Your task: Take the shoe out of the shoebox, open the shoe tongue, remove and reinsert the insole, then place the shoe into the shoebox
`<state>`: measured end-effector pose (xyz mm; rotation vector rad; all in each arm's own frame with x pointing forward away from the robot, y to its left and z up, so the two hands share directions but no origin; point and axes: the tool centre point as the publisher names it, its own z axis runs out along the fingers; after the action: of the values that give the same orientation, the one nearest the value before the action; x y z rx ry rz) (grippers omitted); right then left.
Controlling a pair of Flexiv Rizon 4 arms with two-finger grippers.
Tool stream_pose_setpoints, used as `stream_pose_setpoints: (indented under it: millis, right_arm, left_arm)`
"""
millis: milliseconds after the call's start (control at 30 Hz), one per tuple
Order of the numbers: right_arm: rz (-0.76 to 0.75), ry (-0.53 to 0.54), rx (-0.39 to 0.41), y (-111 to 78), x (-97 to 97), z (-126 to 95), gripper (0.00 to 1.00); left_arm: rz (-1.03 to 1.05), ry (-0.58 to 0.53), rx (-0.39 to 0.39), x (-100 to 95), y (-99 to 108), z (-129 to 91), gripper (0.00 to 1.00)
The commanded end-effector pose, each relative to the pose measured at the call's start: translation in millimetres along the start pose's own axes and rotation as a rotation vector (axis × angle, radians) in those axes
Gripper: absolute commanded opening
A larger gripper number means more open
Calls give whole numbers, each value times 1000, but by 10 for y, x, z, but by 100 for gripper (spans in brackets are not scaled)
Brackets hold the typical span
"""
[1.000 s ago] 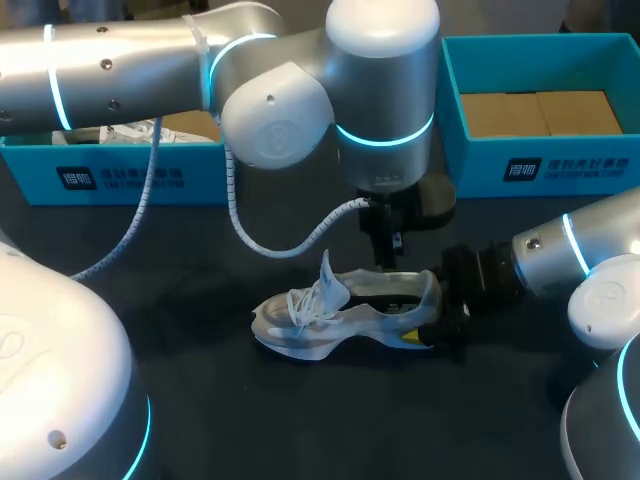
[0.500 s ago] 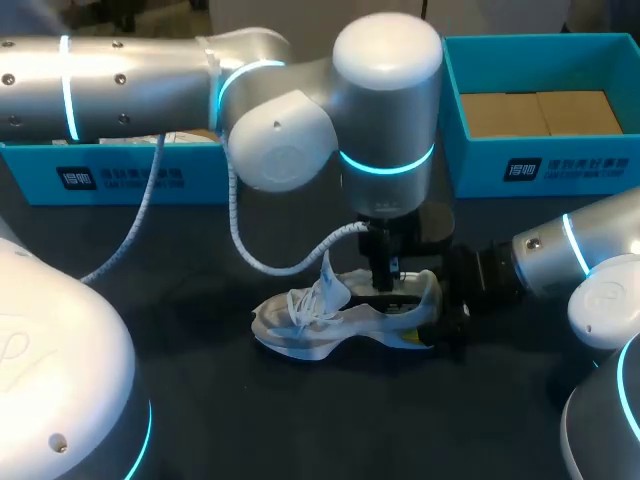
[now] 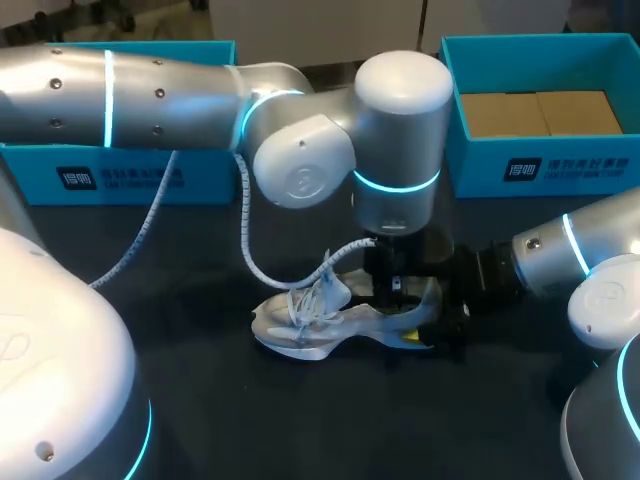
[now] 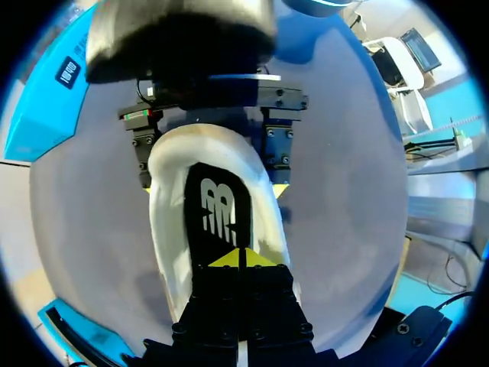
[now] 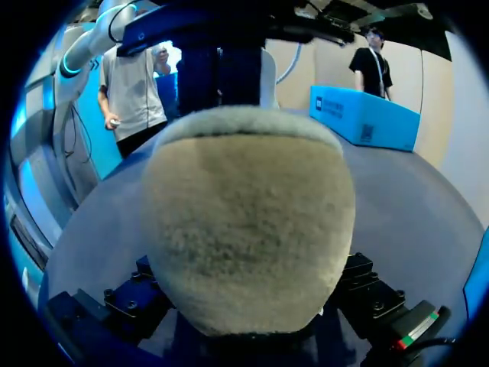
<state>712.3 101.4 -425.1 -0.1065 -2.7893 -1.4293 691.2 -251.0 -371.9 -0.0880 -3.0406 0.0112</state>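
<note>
A white laced shoe [image 3: 335,318] stands on its sole in the middle of the dark table, toe to the left. My right gripper [image 3: 442,318] comes in from the right and is shut on its heel [image 5: 248,222], one finger on each side. The left arm hangs over the shoe with its gripper [image 3: 386,292] pointing straight down into the opening. In the left wrist view its yellow tips [image 4: 241,260] are pressed together just above the black insole [image 4: 218,210], with nothing between them.
A blue shoebox [image 3: 120,178] stands at the back left, mostly hidden behind my left arm. Another blue box [image 3: 540,165] with brown cardboard inside stands at the back right. A coiled white cable [image 3: 250,255] hangs from the left arm near the laces.
The left arm has come down and a little to the right, bringing its shut gripper into the shoe's opening. The right gripper and the shoe have stayed put.
</note>
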Motion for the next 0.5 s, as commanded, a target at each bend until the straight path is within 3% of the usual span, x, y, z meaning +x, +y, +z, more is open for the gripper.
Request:
stream_pose_setpoints:
  millis: [33,333,367,400,500]
  right_arm:
    - [1,-2,2,-1,-1,11,0]
    - [1,-2,2,-1,-1,11,0]
    - [1,-2,2,-1,-1,11,0]
    - [1,-2,2,-1,-1,11,0]
    - [1,-2,2,-1,-1,11,0]
  left_arm:
    - [11,29,4,-35,-13,71,0]
    - [89,70,-29,59,63,92,0]
    - [88,81,-30,59,70,95,7]
    - [88,83,-33,58,74,97,21]
    - [90,80,-51,66,84,120,38]
